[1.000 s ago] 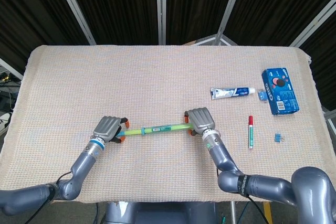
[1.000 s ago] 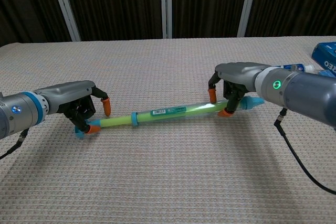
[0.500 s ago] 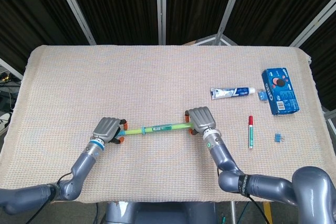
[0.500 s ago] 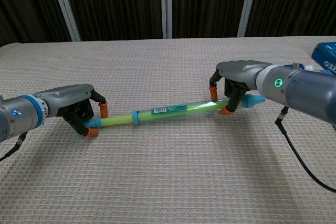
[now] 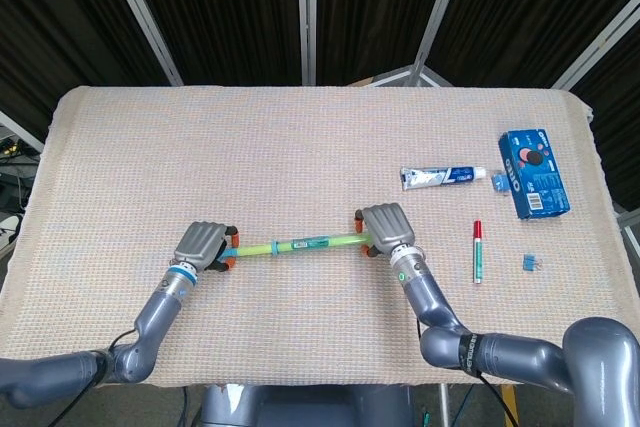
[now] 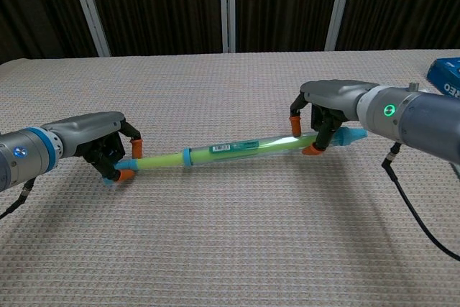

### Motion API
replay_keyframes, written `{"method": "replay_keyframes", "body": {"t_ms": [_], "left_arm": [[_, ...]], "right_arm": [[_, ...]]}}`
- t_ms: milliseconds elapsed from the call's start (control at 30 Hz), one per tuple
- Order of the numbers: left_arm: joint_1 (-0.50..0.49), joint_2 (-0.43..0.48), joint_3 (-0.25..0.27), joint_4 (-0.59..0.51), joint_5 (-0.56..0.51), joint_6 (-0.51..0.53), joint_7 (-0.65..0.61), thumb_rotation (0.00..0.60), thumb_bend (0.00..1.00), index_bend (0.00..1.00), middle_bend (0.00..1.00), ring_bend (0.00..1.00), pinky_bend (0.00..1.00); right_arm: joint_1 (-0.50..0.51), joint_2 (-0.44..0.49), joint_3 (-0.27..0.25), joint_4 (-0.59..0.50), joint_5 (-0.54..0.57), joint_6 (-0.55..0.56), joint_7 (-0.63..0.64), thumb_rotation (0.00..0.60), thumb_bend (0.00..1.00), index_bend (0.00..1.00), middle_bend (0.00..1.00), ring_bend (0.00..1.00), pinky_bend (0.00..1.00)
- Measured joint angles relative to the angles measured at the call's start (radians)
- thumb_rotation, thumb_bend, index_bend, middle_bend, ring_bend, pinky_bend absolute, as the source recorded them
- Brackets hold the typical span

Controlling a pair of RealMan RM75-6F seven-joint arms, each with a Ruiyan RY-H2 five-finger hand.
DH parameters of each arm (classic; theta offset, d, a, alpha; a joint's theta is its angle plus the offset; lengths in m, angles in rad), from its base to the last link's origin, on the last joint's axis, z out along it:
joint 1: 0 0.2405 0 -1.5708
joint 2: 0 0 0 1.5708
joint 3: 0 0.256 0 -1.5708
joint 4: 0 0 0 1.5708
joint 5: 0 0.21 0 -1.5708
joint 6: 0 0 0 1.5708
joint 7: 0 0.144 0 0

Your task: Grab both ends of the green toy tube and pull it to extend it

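Tabletop: green toy tube [image 6: 230, 152] lies left-right, right end raised.

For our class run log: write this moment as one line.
left hand: grips tube end | right hand: grips other end | long green plastic toy tube: held off beige cloth

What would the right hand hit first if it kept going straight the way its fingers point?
The right hand grips the green toy tube and points toward the table's far edge. Straight ahead lies only bare tablecloth; the toothpaste tube sits off to its right, probably outside that line.
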Motion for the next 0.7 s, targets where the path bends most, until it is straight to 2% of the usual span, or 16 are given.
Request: {"method": "replay_keyframes", "body": {"t_ms": [300, 700], "left_arm": [[0.014, 0.048, 0.020, -0.015, 0.015, 0.021, -0.005, 0.600, 0.45, 0.74, 0.88, 0.83, 1.00], [0.048, 0.111, 0.041, 0.002, 0.036, 0.022, -0.057, 0.600, 0.45, 0.77, 0.88, 0.83, 1.00]], "right_arm": [[-0.035, 0.083, -0.008, -0.067, -0.050, 0.029, 0.034, 0.600, 0.43, 0.68, 1.00, 1.00, 1.00], [-0.094, 0.197, -0.023, -0.130, -0.105, 0.059, 0.089, 0.600, 0.44, 0.69, 1.00, 1.00, 1.00]]}}
